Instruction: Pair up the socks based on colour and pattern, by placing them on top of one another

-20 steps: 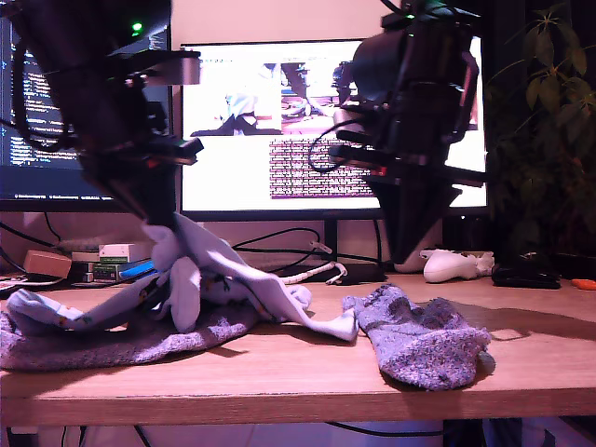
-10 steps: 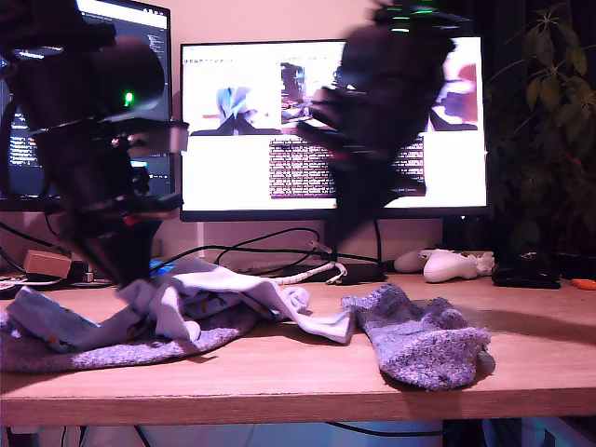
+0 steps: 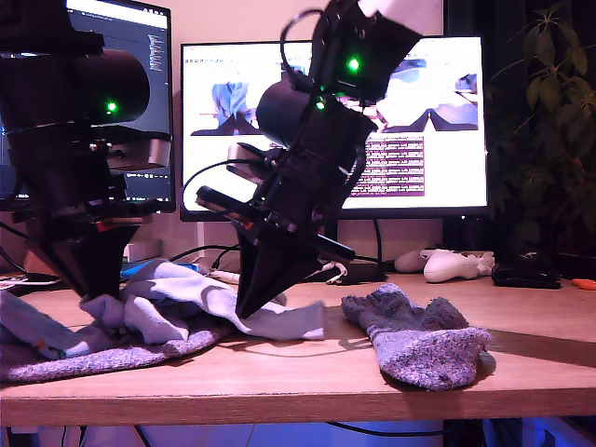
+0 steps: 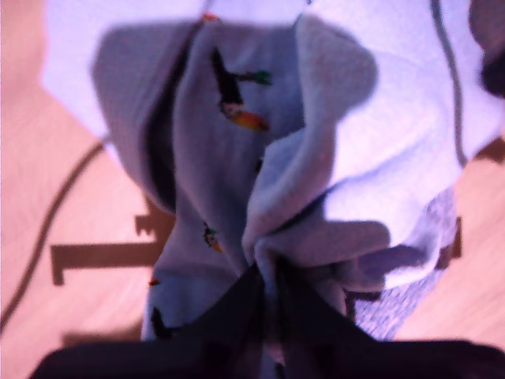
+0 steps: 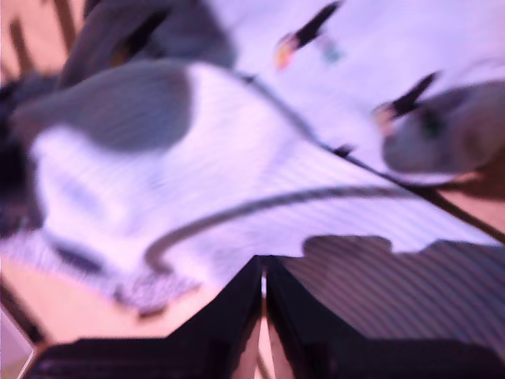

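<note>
lone grey sock (image 3: 419, 349): nearest, lower right of the exterior view, flat and well apart from the pile, so it looks parked until its match gets freed.
other grey sock (image 3: 102, 354): lower left, buried under the heap.
white sock (image 3: 284, 321): spread out at centre.
second gripper (image 3: 244, 312): tips on the white sock's edge, jaws together; can't tell if any cloth is caught. Probably pinning or nipping it.
first gripper (image 4: 267, 272): clamped on a bunched fold (image 4: 316, 205) beside the printed blue sock (image 4: 221, 158), likely to peel layers apart.
game controller (image 3: 454, 265): far back, not involved.
</note>
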You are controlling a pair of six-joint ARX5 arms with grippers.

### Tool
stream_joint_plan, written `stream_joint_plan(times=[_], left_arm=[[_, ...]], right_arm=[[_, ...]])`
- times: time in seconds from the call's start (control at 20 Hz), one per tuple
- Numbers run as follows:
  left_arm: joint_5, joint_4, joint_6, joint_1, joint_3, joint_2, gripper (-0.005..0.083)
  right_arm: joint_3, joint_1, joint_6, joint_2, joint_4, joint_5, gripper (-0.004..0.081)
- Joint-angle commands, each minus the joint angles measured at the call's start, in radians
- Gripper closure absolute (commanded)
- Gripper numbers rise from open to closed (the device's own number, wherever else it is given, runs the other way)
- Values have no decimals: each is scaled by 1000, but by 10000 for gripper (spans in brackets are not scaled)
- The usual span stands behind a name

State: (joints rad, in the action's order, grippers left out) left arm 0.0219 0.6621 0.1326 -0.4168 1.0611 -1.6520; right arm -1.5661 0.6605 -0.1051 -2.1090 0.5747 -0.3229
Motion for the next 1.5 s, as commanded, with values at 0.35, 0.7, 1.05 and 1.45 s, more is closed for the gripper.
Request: stream_joint_plan(times=[0.35, 0.7, 1.05, 1.45], left_arm=[[-92, 86, -29, 33, -12, -13, 797], [-205, 61, -21, 108, -11, -13, 797], [-186, 86, -16, 106, 1, 18, 797], [-56, 125, -29, 102, 57, 118, 797]], right_arm=[[13, 67, -129, -133, -308, -104, 781], [-10, 98, -184, -189, -515, -105, 780], [-26, -7, -65, -79, -252, -173, 781], [-26, -96, 55, 167, 21, -160, 781]])
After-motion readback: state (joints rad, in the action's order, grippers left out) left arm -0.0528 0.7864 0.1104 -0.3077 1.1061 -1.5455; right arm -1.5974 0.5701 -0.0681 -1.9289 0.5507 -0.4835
